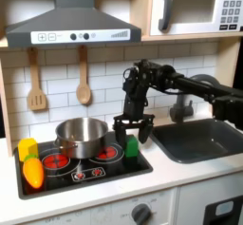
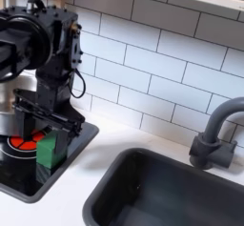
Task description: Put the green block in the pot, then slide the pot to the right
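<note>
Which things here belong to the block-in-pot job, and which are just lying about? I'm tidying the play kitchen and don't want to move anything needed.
Belongs to the job:
- green block
- pot
- gripper, just above the block

Lying about:
- yellow block
- orange-yellow toy vegetable
- two wooden utensils on the wall
- sink basin
- faucet

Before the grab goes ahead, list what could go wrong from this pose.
1. The tool hangs open just above the small bright green block; a slightly off-centre descent could tip the block instead of gripping it.
2. The green block stands near the black stove top's edge; a nudge might push it onto the white counter.
3. The round shiny silver pot sits close by, so the carry could clip its rim.
</note>
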Robot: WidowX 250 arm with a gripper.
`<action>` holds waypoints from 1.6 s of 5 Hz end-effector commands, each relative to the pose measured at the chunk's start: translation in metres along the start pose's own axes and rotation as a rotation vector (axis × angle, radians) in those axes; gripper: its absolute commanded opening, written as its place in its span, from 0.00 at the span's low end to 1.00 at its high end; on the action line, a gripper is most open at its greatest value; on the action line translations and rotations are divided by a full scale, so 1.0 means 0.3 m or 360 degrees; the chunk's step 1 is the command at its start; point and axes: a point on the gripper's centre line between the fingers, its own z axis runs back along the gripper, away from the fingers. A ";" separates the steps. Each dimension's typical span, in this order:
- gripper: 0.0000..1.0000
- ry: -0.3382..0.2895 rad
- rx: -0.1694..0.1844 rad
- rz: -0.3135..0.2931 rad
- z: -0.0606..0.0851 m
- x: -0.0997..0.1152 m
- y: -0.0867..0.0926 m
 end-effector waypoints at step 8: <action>1.00 0.0146 -0.0054 -0.0088 -0.110 0.046 -0.039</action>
